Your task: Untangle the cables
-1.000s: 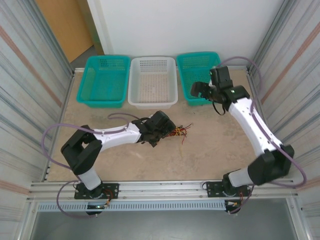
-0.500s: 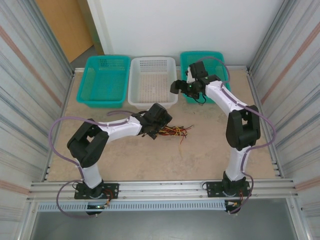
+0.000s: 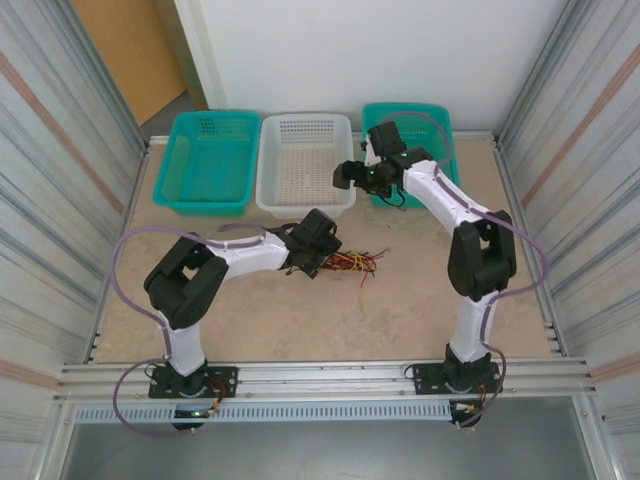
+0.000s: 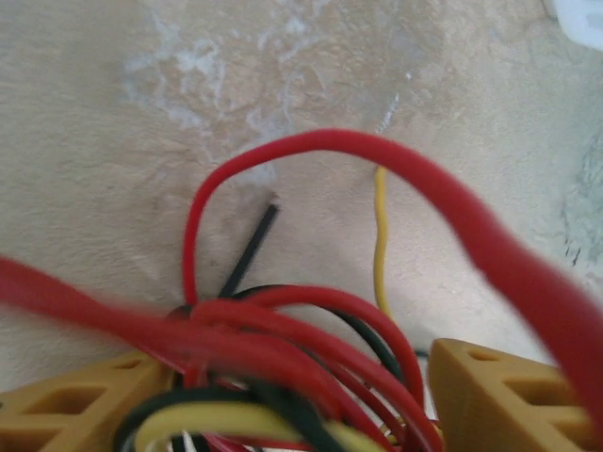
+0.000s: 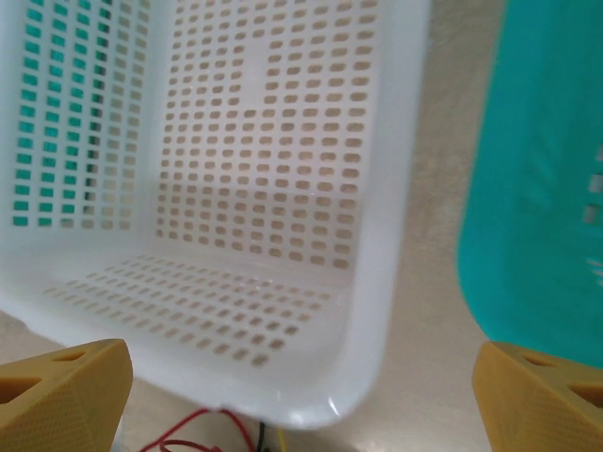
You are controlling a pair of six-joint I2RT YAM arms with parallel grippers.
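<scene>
Left wrist view: my left gripper stands spread astride the cables, a red, black and yellow knot at table centre, none separated yet. At 12 o'clock from them my right gripper, spread and empty, hovers by the white basket. Blur hides the wire crossings.

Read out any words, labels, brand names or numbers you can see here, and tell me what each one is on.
There is no readable text: no word, label or number shows on the white basket, the left teal basket, the right teal basket or the cables.
</scene>
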